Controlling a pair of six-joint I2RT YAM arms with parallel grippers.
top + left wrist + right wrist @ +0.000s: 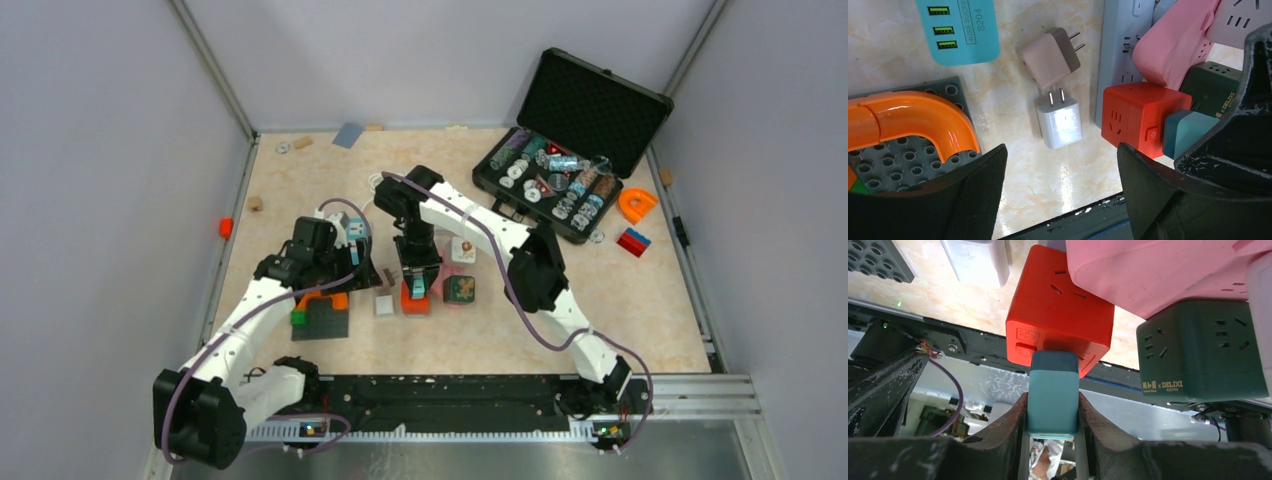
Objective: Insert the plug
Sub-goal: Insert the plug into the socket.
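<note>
A teal plug point(1053, 390) sits between the fingers of my right gripper point(1053, 407), which is shut on it. The plug's front end meets the side face of a red cube socket point(1058, 315), beside the cube's power button. The left wrist view shows the same teal plug point(1185, 132) against the red cube point(1133, 117). My left gripper point(1063, 170) hangs open over bare table, nothing between its fingers. A white plug point(1060, 120) lies just ahead of it, prongs pointing away. From above, the right gripper point(417, 285) stands over the red cube point(414, 303).
A dark green cube socket point(1198, 350) and a pink power strip point(1158, 270) crowd the red cube. A brown-pink plug point(1048, 57), a blue USB socket point(958, 30) and an orange curved piece point(913, 120) on a grey baseplate lie near the left gripper. An open black case point(575, 170) stands back right.
</note>
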